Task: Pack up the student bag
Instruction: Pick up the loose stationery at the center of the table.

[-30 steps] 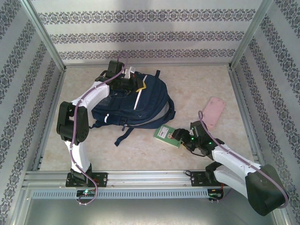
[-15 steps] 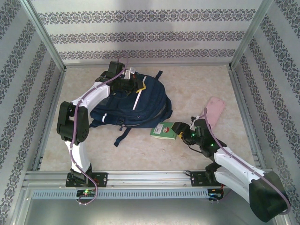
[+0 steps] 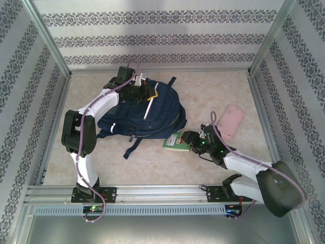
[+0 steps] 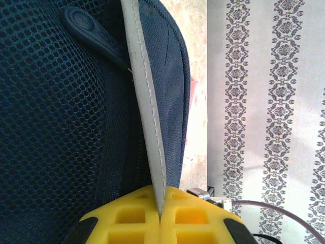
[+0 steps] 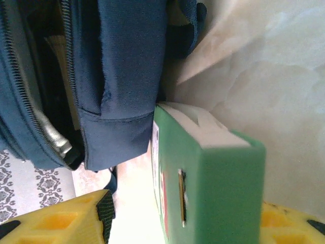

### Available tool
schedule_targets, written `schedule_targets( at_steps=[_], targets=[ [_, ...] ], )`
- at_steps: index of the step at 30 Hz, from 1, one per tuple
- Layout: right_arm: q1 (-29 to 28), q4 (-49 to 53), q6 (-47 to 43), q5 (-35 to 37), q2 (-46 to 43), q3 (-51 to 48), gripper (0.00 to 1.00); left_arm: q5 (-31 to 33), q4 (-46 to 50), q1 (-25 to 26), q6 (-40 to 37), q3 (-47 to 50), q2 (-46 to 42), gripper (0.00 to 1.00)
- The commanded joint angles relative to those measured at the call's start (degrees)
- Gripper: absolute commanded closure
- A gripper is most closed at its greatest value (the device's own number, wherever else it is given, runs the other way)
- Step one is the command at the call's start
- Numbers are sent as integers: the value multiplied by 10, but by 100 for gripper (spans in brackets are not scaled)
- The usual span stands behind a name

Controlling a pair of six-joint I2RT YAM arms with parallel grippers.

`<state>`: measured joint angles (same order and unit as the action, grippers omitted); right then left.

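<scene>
The student bag (image 3: 147, 114) lies flat on the table (image 3: 213, 91). At the bag's far edge you see your left gripper (image 3: 144, 92), its yellow fingers (image 4: 203, 218) pressed together on the bag's grey-white trim (image 4: 147, 117). At the bag's near right corner, your right gripper (image 3: 189, 140) is closing on a green box (image 3: 176, 142) that touches the fabric. A pink case (image 3: 231, 122) lies right of the bag, well apart.
</scene>
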<state>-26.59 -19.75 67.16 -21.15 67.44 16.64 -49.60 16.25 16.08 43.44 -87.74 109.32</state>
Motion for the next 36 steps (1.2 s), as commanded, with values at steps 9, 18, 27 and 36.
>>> schedule_targets(
  at_steps=[9,18,27,36],
  targets=[
    [-10,2,-38,32,18,11,78,-32,2,9,-26,-13,-19,100],
    [30,292,-97,102,-207,35,99,-57,47,1,-52,-62,-22,100],
    [75,482,-167,119,-354,150,100,-79,130,1,-72,-171,-31,100],
    [83,412,-171,58,-282,226,100,-112,181,0,-88,-239,-35,100]
  ],
)
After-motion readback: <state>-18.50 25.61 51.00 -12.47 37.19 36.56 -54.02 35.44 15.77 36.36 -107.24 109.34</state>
